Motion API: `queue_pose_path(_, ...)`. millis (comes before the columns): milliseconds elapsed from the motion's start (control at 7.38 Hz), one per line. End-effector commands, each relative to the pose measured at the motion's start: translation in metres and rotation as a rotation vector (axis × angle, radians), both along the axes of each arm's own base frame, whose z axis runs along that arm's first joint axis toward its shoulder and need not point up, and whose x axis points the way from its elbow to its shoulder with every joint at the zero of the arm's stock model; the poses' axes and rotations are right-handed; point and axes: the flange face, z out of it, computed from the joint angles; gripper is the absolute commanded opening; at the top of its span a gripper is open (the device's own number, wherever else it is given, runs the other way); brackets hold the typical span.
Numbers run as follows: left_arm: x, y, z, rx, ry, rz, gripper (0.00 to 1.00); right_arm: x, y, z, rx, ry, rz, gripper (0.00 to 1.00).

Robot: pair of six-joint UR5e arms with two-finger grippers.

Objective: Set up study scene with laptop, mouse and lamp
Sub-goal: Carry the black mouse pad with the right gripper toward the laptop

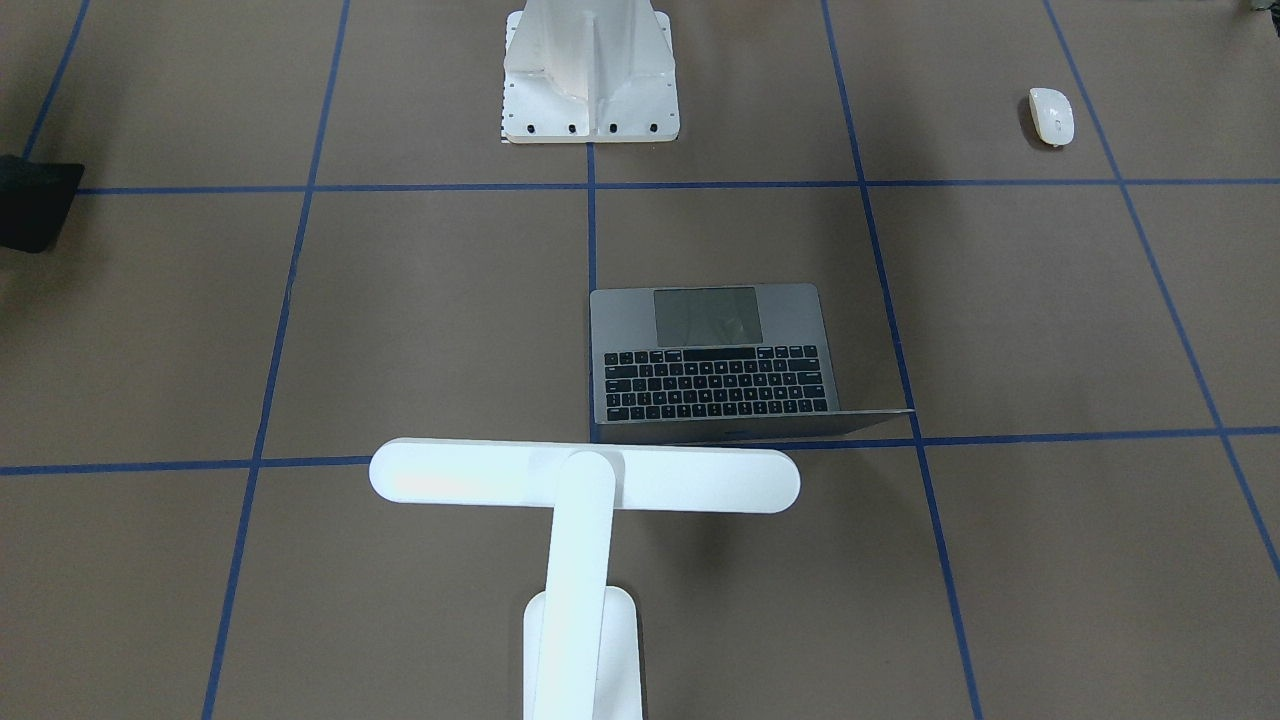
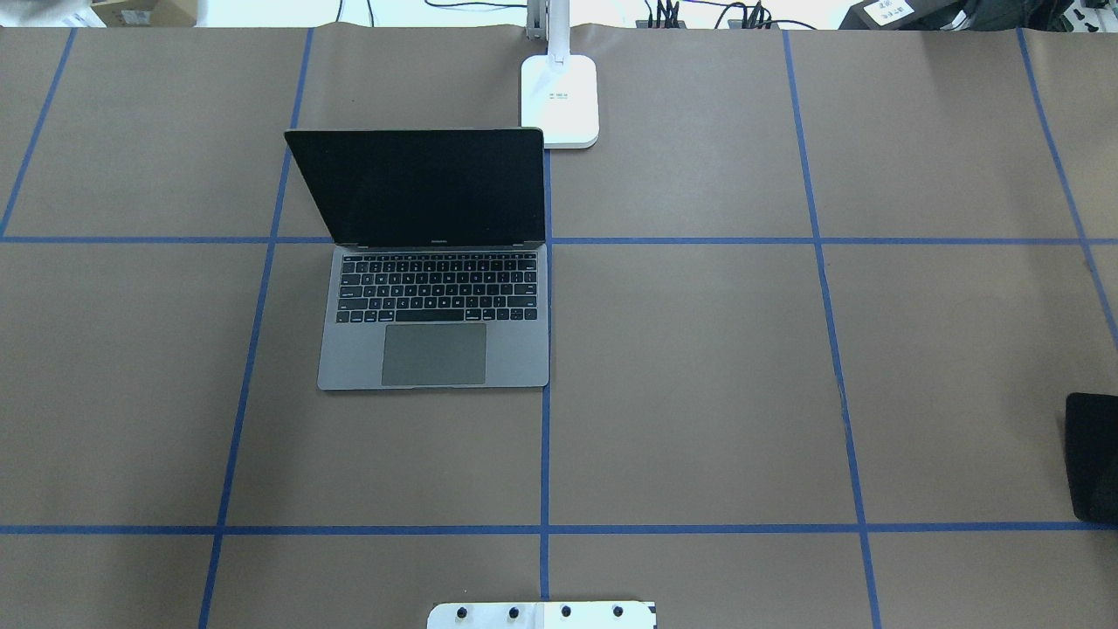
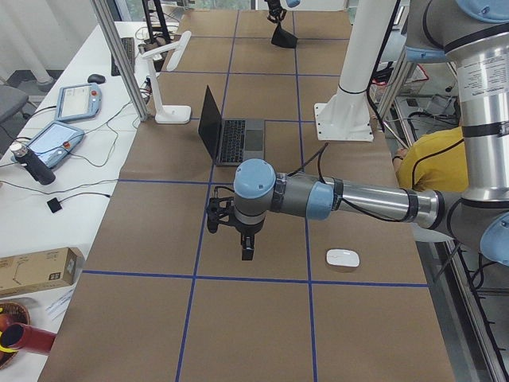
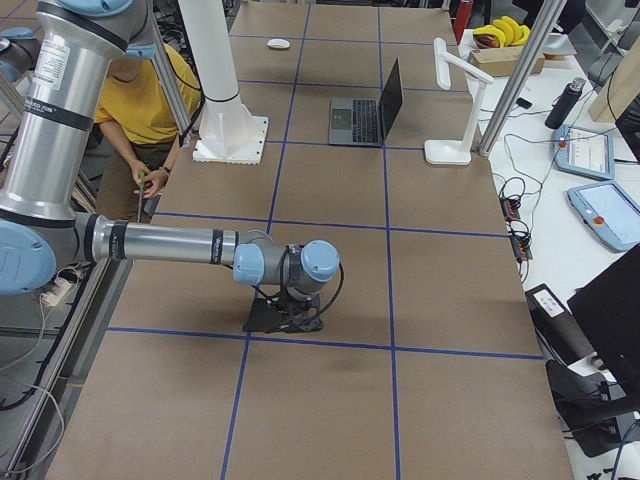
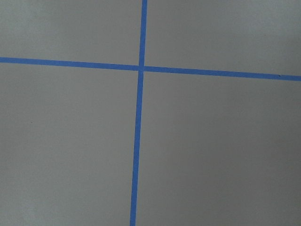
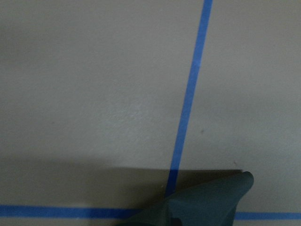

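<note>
Laptop: slim grey metal, open, lid up, screen dark. Black keys, big grey trackpad on the side twd my base. Sits mid-table, its edge along the centre tape line, on my left of it.

Lamp: white, long rounded bar head crossing a flat arm in a T. Rounded base at the far table edge, just beside the laptop's far corner, on the other side of the tape line. Head hangs above the lid side of the laptop.

Mouse: small white oval w/ thin centre line, alone on my left, near my edge of the table, well apart from the laptop.

My left gripper hangs above bare paper, near the mouse, not touching it. Seen side-on only, so finger state can't tell.

My right gripper is low at the black mat on my right. Contact and finger state: shut on the mat, holding it up.

White pedestal at my base.
</note>
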Motion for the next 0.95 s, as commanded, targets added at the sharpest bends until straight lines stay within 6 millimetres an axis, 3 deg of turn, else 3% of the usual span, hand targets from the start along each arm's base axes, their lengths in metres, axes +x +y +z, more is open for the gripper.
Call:
queue_pose_path(0, 0.000, 0.000, 0.002, -0.005, 0.001, 0.000, 1.00, -0.031, -0.070, -0.077, -0.005, -0.063, 0.113, 0.00)
queue_pose_path(136, 0.000, 0.000, 0.003, -0.006, 0.000, 0.000, 1.00, -0.048, -0.090, -0.107, 0.042, -0.084, 0.099, 0.00)
queue_pose_path(407, 0.000, 0.001, 0.004, -0.011, 0.001, 0.000, 1.00, -0.091, -0.114, -0.188, 0.071, -0.119, 0.129, 0.00)
queue_pose_path(542, 0.001, 0.000, 0.004, -0.012, 0.002, 0.001, 1.00, -0.126, -0.121, -0.237, 0.063, -0.136, 0.144, 0.00)
queue_pose_path(678, 0.001, 0.000, 0.005, -0.015, 0.002, 0.001, 1.00, -0.171, -0.121, -0.273, 0.040, -0.122, 0.159, 0.00)
queue_pose_path(813, 0.001, 0.000, 0.008, -0.021, 0.001, 0.001, 1.00, -0.229, -0.114, -0.313, 0.054, -0.099, 0.161, 0.00)
